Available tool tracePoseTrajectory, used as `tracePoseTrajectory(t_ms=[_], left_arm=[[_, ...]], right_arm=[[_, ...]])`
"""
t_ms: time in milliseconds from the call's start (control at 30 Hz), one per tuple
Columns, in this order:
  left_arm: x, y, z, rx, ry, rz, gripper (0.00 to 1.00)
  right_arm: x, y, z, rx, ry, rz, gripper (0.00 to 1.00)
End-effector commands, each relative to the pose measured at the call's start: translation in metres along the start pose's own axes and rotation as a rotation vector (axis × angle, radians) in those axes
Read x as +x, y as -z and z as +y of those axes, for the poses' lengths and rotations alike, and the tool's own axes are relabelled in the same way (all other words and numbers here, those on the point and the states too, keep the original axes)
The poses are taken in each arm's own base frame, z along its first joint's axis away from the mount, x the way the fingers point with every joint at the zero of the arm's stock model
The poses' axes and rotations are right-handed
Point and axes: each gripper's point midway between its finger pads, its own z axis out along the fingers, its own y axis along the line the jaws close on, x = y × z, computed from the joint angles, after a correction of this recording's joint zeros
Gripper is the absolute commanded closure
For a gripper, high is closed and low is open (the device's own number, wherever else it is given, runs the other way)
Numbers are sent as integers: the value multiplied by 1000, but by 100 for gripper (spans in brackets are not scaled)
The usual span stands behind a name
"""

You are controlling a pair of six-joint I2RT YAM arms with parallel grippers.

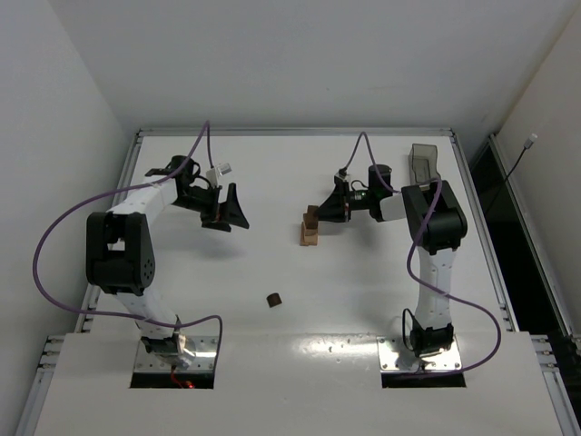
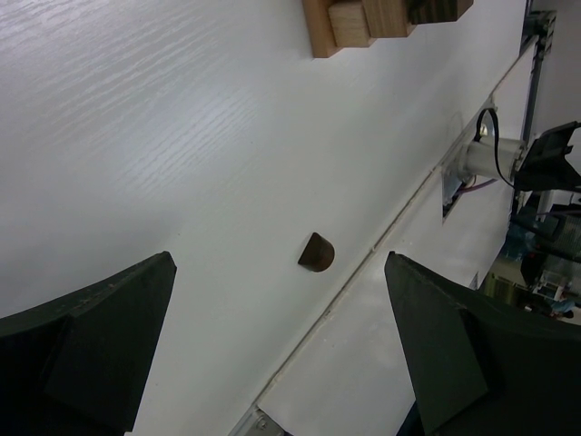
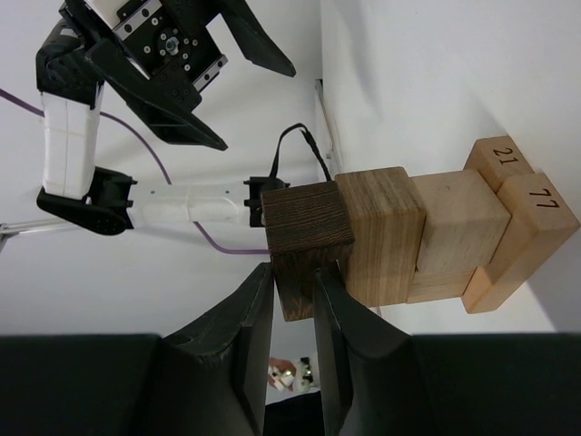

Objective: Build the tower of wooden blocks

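Note:
The tower (image 1: 310, 229) stands mid-table, a narrow stack of tan wood blocks. In the right wrist view it lies sideways: numbered tan blocks (image 3: 522, 232) at the base, two tan cubes (image 3: 386, 232) above them, and a dark brown block (image 3: 307, 227) on top. My right gripper (image 3: 293, 272) is shut on that dark block, one finger on each side. A loose dark brown half-round block (image 1: 273, 299) (image 2: 316, 253) lies on the table nearer the arms. My left gripper (image 1: 227, 216) (image 2: 279, 259) hangs open and empty, left of the tower.
A translucent grey bin (image 1: 423, 163) stands at the back right, behind the right arm. The table's raised metal rim (image 1: 290, 133) runs along the far side. The tower's base (image 2: 363, 23) shows at the top of the left wrist view.

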Motion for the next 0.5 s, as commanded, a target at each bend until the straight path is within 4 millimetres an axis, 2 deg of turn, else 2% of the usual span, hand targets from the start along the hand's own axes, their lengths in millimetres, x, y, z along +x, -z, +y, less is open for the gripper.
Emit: tracePoseTrajectory(t_ms=[0, 200, 467], left_arm=[[-15, 7, -5, 24, -44, -42, 0], [-15, 7, -5, 24, -44, -42, 0], [-15, 7, -5, 24, -44, -42, 0]], right_arm=[[-5, 3, 17, -25, 115, 11, 79], [-1, 0, 19, -31, 125, 27, 89], [-2, -3, 25, -41, 162, 42, 95]])
